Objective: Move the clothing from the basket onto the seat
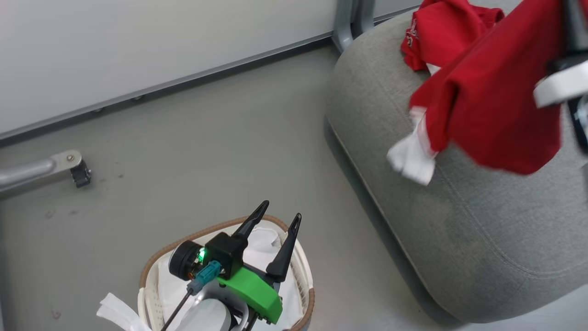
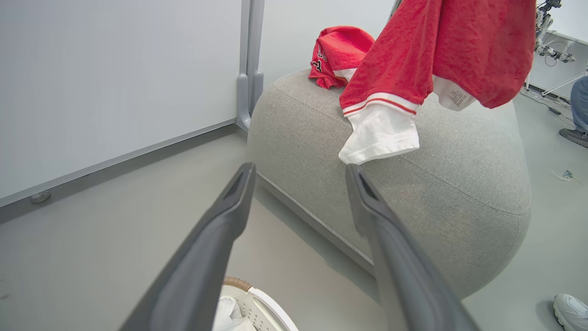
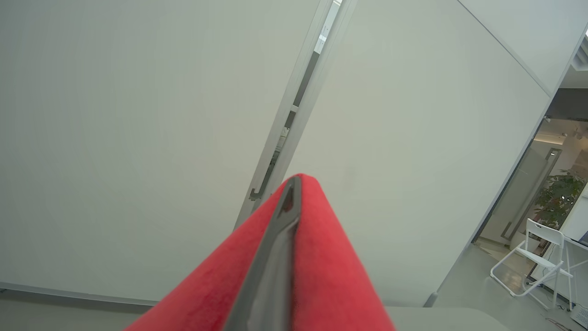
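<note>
On the head view's left, my left gripper [image 1: 282, 209] hovers over the basket [image 1: 220, 226], its two fingers spread wide with nothing between them. The white liner [image 1: 262, 243] bunches up inside the basket. The left wrist view looks along those same spread fingers [image 2: 229, 216], catches a corner of the basket rim [image 2: 271, 305] and gives me the floor between the basket and the seat [image 2: 459, 202].

Moving right, the seat [image 1: 482, 230] stands well apart from the basket. A crumpled red jersey [image 1: 441, 32] lies on its far end, and from the left wrist I can make out black lettering on it [image 2: 337, 53].

Further right, a red top [image 1: 496, 92] hangs in the air above the seat. The head view blurs its white cuff, while the left wrist view shows me the striped hem, the cuff and a care label on it [image 2: 459, 41]. I cannot tell whether the cuff touches the cushion.

The right wrist view shows my right gripper [image 3: 294, 184] pinched closed on that top [image 3: 330, 276], the cloth draped on both sides of the fingers against a pale wall [image 3: 138, 115]. At the left wrist view's far right are a person's shoes [image 2: 572, 308]
</note>
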{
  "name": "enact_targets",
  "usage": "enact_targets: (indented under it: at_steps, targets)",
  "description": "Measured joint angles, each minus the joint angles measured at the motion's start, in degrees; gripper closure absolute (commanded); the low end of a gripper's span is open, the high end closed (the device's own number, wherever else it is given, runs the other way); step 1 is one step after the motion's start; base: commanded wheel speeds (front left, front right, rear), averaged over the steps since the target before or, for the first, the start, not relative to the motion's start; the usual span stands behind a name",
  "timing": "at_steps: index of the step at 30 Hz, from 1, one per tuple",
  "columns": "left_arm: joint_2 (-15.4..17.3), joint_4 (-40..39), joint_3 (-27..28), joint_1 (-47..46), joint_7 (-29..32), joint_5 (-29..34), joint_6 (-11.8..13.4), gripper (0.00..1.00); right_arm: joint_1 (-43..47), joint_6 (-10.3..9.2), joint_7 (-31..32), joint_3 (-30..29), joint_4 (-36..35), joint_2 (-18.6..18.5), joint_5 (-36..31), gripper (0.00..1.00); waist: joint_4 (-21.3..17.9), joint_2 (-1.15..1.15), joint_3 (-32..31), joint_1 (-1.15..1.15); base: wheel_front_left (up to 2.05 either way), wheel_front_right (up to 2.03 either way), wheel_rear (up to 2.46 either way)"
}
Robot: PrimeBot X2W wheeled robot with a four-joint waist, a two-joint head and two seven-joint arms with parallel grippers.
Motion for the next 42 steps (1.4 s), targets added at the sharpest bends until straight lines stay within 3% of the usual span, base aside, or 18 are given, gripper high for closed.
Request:
enact_targets:
  at_steps: [8, 18, 25, 36, 42]
  targets:
    - [0.0, -0.8, 0.1, -1.2, 0.0, 0.2, 0.0, 0.00, -14.6, 0.00, 6.5, -5.2, 2.5, -12.1, -1.7, 1.00, 3.9, 0.00, 2.8, 0.00, 0.00, 0.00, 0.00]
    - [0.4, -2.3, -1.1, -4.9, 0.0, 0.7, 0.0, 0.00, -21.1, 0.00, 11.9, -4.5, 11.0, -20.0, -2.3, 1.00, 7.6, 0.00, 8.3, 0.00, 0.00, 0.00, 0.00]
    - [1.3, -2.7, -1.4, -7.4, 0.0, 1.6, 0.0, 0.00, -21.2, 0.00, 10.7, -9.3, 19.8, -20.3, -3.4, 1.00, 10.1, 0.00, 13.1, 0.00, 0.00, 0.00, 0.00]
    - [3.2, -4.3, -1.2, -8.8, 0.4, 1.7, 0.3, 0.00, -16.3, 0.00, 5.0, -17.2, 31.7, -14.3, -4.9, 1.00, 13.1, 0.00, 19.8, 0.01, 0.00, 0.00, 0.00]
    - [3.8, -4.9, -1.3, -8.8, 0.9, 1.7, 0.8, 0.00, -15.6, 0.00, 3.1, -20.4, 35.3, -13.2, -6.8, 1.00, 13.2, 0.00, 20.9, 0.01, 0.00, 0.00, 0.00]
